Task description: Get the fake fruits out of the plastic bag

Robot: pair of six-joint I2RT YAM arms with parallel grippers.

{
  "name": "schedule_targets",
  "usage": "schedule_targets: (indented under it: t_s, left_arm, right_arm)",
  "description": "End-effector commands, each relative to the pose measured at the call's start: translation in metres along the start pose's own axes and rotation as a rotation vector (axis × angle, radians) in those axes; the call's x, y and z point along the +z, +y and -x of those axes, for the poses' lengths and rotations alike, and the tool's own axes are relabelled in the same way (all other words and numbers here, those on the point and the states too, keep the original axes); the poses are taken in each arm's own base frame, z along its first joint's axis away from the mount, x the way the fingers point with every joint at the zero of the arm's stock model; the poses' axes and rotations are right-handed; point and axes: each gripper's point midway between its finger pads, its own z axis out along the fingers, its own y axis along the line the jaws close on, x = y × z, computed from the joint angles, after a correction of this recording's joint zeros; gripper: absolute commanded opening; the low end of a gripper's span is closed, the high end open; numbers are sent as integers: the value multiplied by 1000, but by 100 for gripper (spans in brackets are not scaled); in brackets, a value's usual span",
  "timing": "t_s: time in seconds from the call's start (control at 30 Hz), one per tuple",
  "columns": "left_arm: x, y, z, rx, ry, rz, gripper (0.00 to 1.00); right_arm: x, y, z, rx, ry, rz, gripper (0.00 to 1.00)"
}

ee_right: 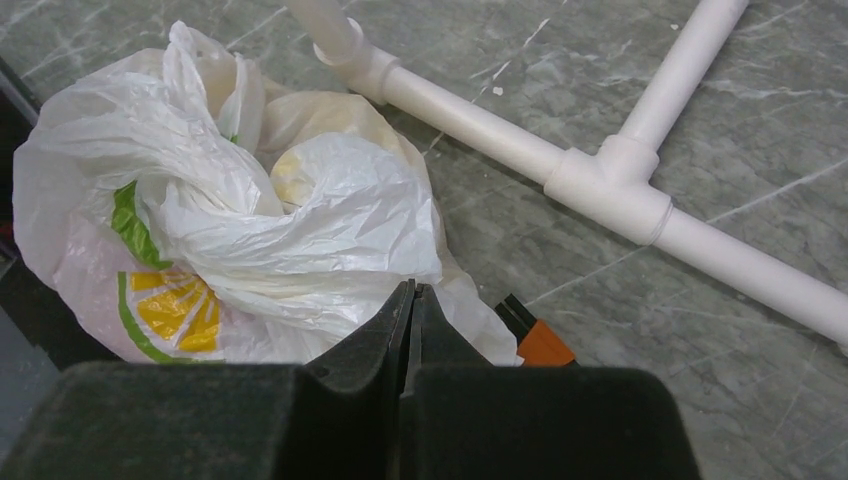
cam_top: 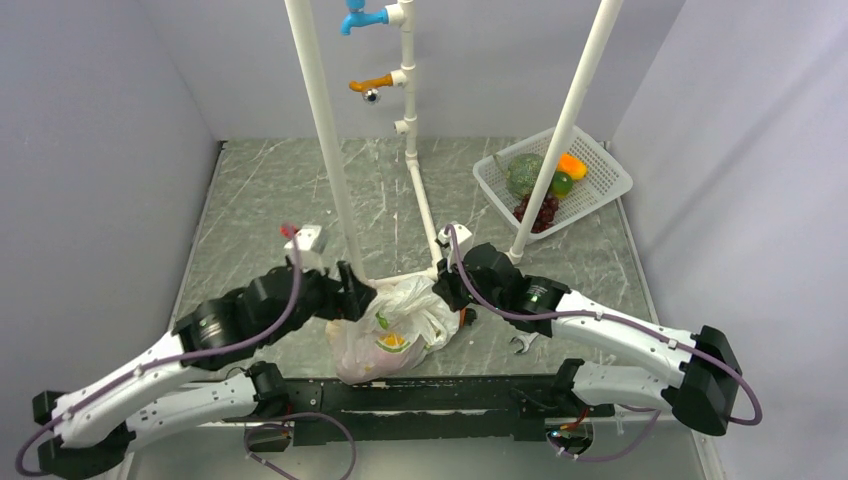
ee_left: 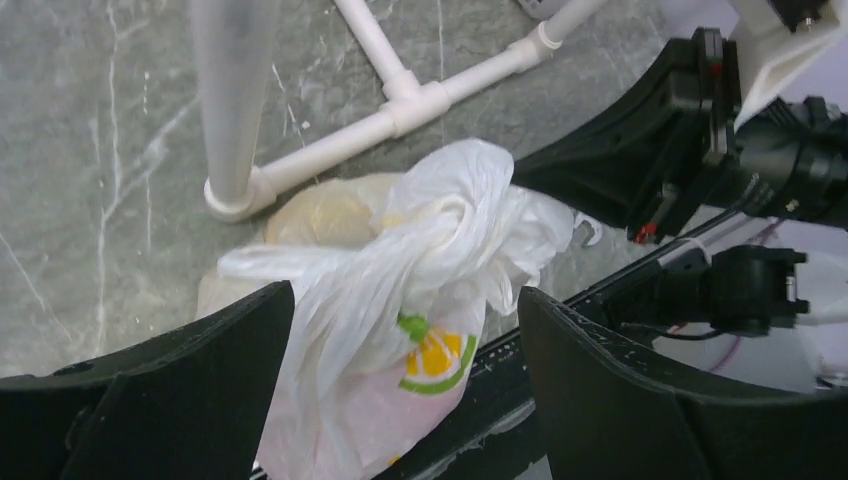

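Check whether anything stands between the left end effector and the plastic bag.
Nothing visible does. The open left end effector has the plastic bag directly in the gap between its fingers. The bag's top is twisted shut, so its contents are covered.

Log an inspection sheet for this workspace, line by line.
Surface: grey marbled table, white scuffs.
Job's things: plastic bag bunched near the front edge, top twisted; fake fruits only a yellowish shape through the film, none out.
Clutter: white basket holding green melon and dark grapes; wrench; orange-black item beside the bag.
Grippers: left claw open, astride the bag; right claw shut at the bag's edge, pinch unclear.
Cables: purple cable along each arm.
Surroundings: white pipe frame, toy taps, grey walls.
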Motion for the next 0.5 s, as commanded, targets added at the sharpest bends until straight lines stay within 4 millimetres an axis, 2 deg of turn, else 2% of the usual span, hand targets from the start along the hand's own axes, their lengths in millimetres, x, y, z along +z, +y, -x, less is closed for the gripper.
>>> schedule_targets:
  t_s: [0.0, 0.07, 0.23, 0.33, 0.47]
  left_arm:
    - [23, 5, 1, 194, 99, 121, 89]
    - [34, 4, -3, 211, 135, 142, 89]
    - [59, -4, -23, 164, 159, 58, 88]
    - [69, 7, -38, 125, 175, 65, 83]
    - [76, 7, -42, 104, 179, 43, 72]
  right_arm:
    - [-10, 11, 20, -9, -62, 53, 0]
    - [-12, 11, 19, -8, -61, 53, 0]
    - [-15, 8, 15, -8, -58, 44, 0]
    - [-14, 8, 12, -14, -49, 49, 0]
    - [-13, 9, 13, -22, -40, 49, 0]
